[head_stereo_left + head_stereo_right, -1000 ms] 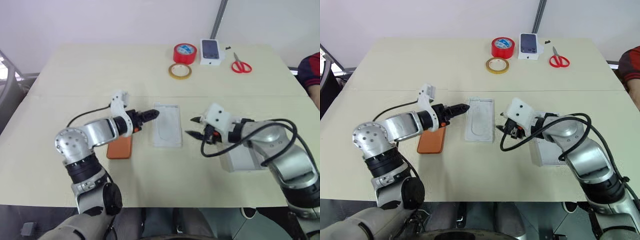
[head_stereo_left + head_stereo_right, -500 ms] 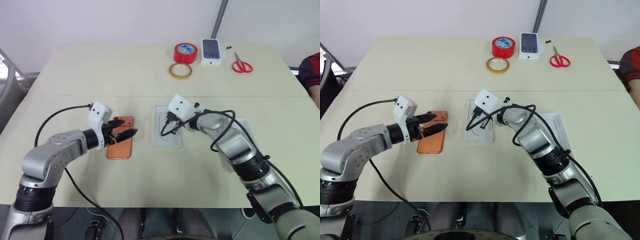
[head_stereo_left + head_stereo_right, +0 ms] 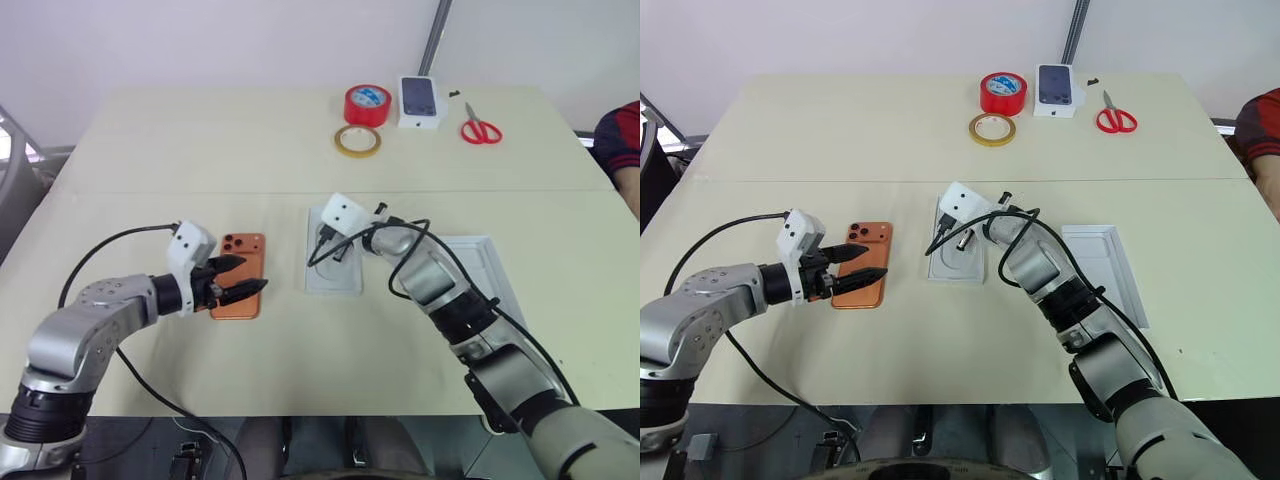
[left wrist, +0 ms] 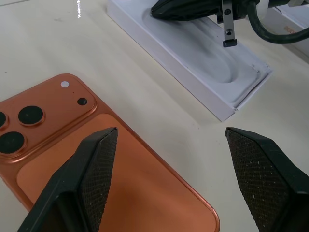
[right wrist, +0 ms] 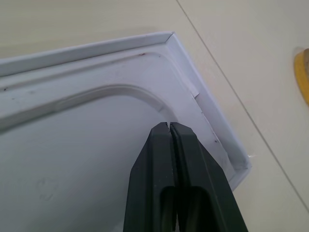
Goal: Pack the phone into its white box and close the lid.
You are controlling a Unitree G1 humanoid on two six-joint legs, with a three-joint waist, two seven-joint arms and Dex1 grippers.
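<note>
The copper-orange phone point(image 3: 240, 278) lies back up on the table, its camera block at the far end. My left gripper point(image 3: 245, 276) hovers open just over the phone's near half, with nothing between its fingers point(image 4: 94, 169). To the right of the phone lies the white box point(image 3: 311, 272), with a flat white insert point(image 5: 72, 145) with an oval recess filling it. My right gripper point(image 5: 168, 124) is shut with nothing in it. Its tip is down on the insert near a corner of the box's rim point(image 5: 207, 113). The lid point(image 3: 490, 280) lies open side up further right.
At the far edge of the table are a red tape roll point(image 3: 369, 104), a yellow tape ring point(image 3: 359, 141), a small white carton with a phone picture point(image 3: 421, 102) and red scissors point(image 3: 480, 130). A person's sleeve point(image 3: 622, 150) shows at the right edge.
My right gripper has shut and swung left from the lid onto the insert in the box. My left gripper has rolled and drawn back from the box to above the phone.
</note>
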